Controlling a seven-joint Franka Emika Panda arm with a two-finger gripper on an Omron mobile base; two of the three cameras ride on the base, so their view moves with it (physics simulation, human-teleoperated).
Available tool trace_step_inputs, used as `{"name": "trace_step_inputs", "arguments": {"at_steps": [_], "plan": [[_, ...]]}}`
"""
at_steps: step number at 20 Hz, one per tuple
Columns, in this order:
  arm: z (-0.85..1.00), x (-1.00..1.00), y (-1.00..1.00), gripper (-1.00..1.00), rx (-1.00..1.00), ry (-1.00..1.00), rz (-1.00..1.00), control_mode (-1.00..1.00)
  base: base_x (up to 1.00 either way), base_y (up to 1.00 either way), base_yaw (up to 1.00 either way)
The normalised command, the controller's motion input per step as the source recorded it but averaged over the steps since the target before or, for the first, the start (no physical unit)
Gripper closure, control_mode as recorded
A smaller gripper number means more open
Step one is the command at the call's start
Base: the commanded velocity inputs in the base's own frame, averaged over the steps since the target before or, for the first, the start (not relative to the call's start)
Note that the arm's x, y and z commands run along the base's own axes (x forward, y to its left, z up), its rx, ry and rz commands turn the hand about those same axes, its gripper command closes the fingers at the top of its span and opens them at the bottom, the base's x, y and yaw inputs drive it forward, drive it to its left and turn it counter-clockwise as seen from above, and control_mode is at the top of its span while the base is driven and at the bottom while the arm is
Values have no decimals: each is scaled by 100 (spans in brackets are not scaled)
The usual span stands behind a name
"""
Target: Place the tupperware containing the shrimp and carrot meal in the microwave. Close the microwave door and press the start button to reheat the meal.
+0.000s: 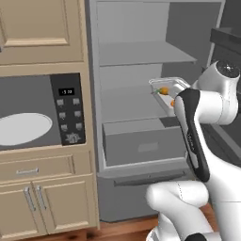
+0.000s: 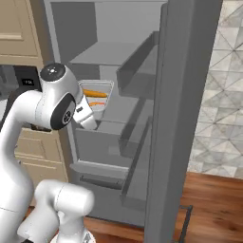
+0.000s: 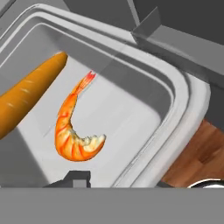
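In front of the open fridge, your clear shallow tupperware (image 3: pixel 175 100) with curled orange shrimp (image 3: pixel 74 131) sits at the wrist; finger grip can't be told. Black microwave (image 1: pixel 40 115), far left, awaits loading, closing, starting.

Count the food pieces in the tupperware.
2: a carrot along one side of the tupperware and a curled shrimp at its middle. The near corner lies under the gripper, so more could be hidden there.

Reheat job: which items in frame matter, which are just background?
Job: tupperware, shrimp, carrot, microwave, turntable plate.
Background: open fridge, fridge door, cabinet doors, drawer.
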Motion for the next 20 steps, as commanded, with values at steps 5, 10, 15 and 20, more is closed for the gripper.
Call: {"name": "trace_step_inputs", "arguments": {"at_steps": [5,10,15,20], "plan": [[0,0,0,100,0,0,0,100,-66,63,13],[0,0,0,100,0,0,0,100,-30,90,17],[0,0,0,100,0,0,0,100,-7,90,15],[0,0,0,100,0,0,0,100,2,47,11]]}}
